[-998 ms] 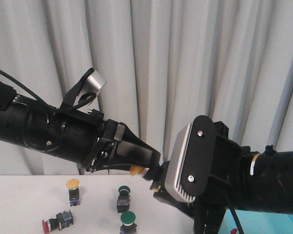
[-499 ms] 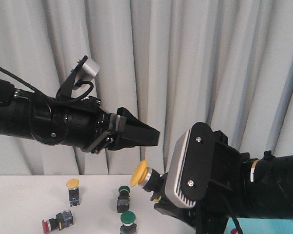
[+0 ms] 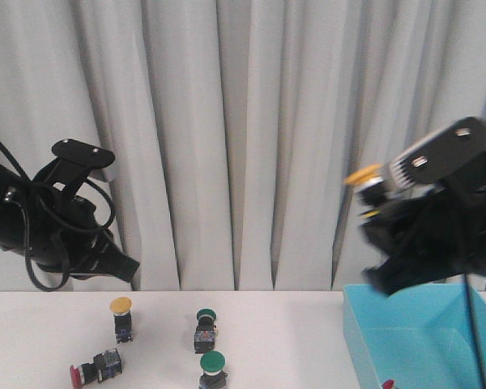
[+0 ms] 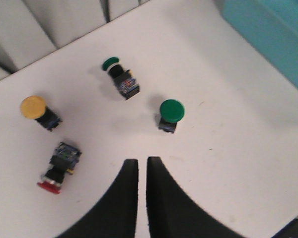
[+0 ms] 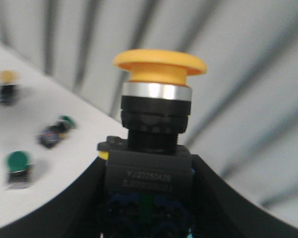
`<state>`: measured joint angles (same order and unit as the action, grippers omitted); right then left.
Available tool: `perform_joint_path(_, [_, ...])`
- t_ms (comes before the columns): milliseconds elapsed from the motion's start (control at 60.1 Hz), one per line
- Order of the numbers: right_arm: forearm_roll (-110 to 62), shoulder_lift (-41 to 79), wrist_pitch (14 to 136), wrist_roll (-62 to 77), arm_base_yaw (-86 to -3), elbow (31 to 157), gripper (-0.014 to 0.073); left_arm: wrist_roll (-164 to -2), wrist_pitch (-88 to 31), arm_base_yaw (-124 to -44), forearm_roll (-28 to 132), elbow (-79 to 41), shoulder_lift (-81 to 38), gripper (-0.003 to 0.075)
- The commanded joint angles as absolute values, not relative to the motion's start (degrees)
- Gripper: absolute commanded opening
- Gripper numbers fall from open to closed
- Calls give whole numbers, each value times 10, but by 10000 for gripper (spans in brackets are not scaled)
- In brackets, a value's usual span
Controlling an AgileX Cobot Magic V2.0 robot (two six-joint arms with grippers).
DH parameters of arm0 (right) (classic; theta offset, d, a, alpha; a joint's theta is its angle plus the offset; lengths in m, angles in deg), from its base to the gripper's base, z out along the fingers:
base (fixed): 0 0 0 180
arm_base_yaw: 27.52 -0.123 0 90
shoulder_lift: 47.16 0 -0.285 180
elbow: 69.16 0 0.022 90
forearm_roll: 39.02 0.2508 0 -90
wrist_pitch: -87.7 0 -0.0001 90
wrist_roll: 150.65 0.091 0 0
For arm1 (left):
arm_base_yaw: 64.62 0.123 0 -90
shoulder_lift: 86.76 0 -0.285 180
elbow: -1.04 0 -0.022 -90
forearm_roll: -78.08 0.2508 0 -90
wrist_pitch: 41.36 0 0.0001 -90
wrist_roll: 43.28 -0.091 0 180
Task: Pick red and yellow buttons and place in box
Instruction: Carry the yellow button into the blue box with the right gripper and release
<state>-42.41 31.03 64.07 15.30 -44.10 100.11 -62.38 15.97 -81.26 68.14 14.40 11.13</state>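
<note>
My right gripper [image 3: 378, 198] is shut on a yellow button [image 3: 361, 174] and holds it high, above the left end of the light-blue box [image 3: 413, 332]. In the right wrist view the yellow cap [image 5: 159, 63] stands upright and the fingers [image 5: 89, 193] clamp its dark body. Another yellow button [image 3: 121, 308] stands on the table and a red button [image 3: 93, 369] lies on its side; both show in the left wrist view, the yellow one [image 4: 36, 110] and the red one [image 4: 57, 169]. My left gripper [image 4: 138, 161] is shut and empty, above the table, at the left in the front view [image 3: 123, 266]. Something small and red [image 3: 387, 384] lies in the box.
Two green-capped buttons [image 3: 205, 320] [image 3: 213, 365] sit mid-table; in the left wrist view they show as one lying [image 4: 120, 78] and one upright [image 4: 170, 113]. Grey curtains [image 3: 251, 121] hang behind the white table. The box corner shows in the left wrist view [image 4: 273, 29].
My right arm has carried the yellow button from the middle up and to the right, over the box. My left arm has drawn back to the left and lowered.
</note>
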Motion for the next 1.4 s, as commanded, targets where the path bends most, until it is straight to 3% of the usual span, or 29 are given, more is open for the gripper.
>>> perform_joint_path(0, [-470, 314, 673, 260, -368, 1019, 38, -609, 138, -812, 702, 163, 86, -7])
perform_joint_path(166, [-473, 377, 641, 320, -261, 1019, 41, -609, 143, -813, 700, 163, 86, -7])
perform_joint_path(349, [-466, 483, 600, 314, -210, 1019, 43, -610, 157, -813, 700, 163, 86, -7])
perform_joint_path(915, [-479, 662, 623, 276, -207, 1019, 69, -610, 156, -813, 700, 163, 86, -6])
perform_joint_path(1081, [-479, 692, 622, 275, -207, 1019, 142, -610, 156, -813, 700, 163, 86, -6])
perform_joint_path(1381, [-463, 709, 635, 243, -207, 1019, 363, -609, 163, -813, 700, 163, 86, -6])
